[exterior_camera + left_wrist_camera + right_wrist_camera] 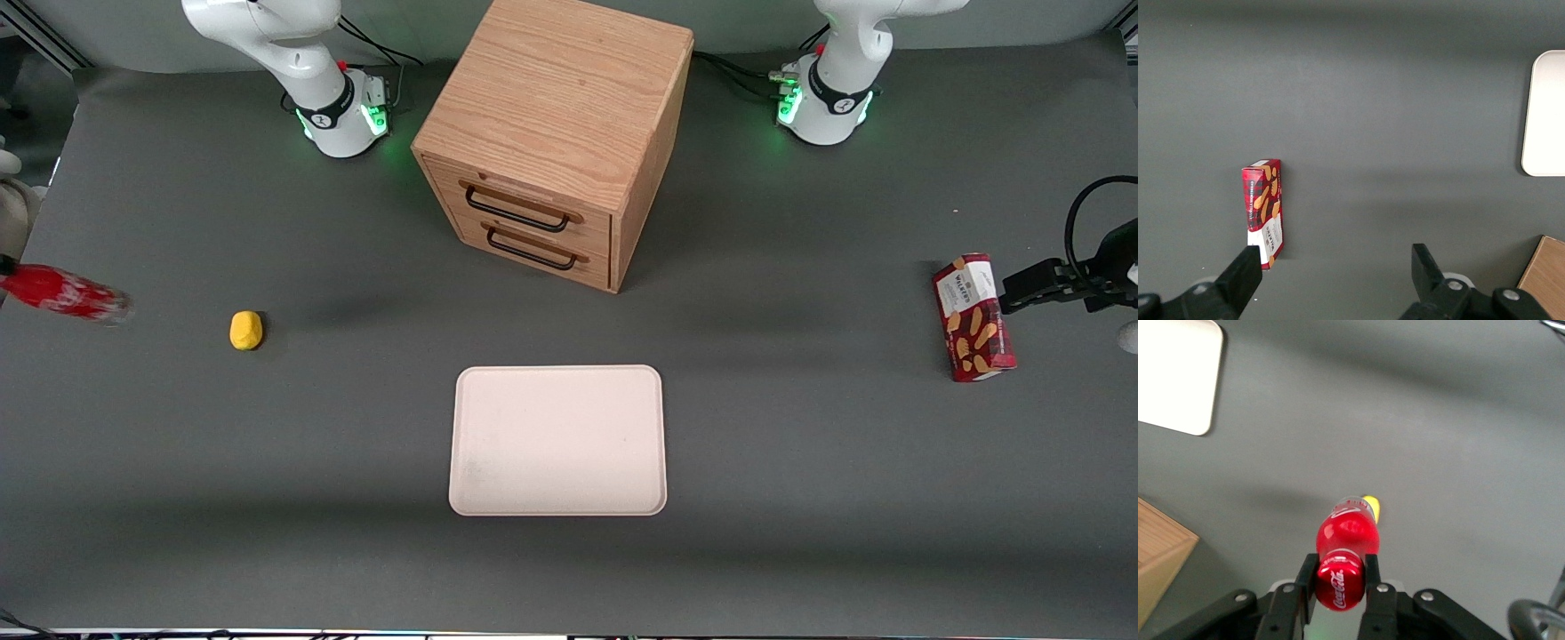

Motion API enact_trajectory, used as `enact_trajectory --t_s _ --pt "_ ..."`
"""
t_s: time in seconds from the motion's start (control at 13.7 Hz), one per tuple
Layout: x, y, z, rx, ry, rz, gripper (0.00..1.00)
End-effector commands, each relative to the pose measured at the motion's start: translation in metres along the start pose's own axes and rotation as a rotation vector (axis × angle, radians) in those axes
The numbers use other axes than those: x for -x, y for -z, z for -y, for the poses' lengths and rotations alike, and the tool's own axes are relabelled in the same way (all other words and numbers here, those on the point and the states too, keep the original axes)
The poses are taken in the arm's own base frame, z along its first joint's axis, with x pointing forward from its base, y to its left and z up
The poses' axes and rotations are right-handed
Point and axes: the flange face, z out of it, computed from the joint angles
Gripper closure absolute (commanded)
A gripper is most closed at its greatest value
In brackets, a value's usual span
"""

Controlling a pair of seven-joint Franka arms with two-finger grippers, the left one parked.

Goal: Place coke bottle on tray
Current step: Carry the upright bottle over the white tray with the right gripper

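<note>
Bottle picked up, tray still waiting

Nearest the front camera lies the tray [557, 440], flat on the table [800, 551] with nothing on it. A little farther from the camera, toward the working arm's end of the table, sits a small yellow lump [246, 330]. The coke bottle [1345, 550] is up in the air at that same end, well apart from the tray. The gripper [1340, 577] has its two fingers [1306, 583] pressed on the bottle's sides, so it is holding the bottle tight. Farthest from the camera stands a wooden drawer box [556, 133]. A red snack box [973, 317] lies toward the parked arm's end. So the grabbing part looks done. What is left, I think, is to carry the bottle over to the tray, set it down and let go.
</note>
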Motion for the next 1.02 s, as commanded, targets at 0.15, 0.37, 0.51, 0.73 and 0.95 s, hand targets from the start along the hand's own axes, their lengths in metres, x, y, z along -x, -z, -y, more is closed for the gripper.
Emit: enact_trajectory --t_s 0.15,0.37,0.51,0.73,0.95 --pt "-0.066 -0.005 0.142 0.030 -0.106 0.018 1.00" --pt "-0.090 -0.024 0.227 0.001 -0.226 0.022 1.00" --pt "-0.100 -0.036 0.281 -0.027 -0.311 0.020 1.00" --pt "-0.115 -0.055 0.340 -0.074 -0.417 -0.005 1.00" --pt "-0.130 -0.079 0.364 -0.092 -0.457 -0.021 1.00"
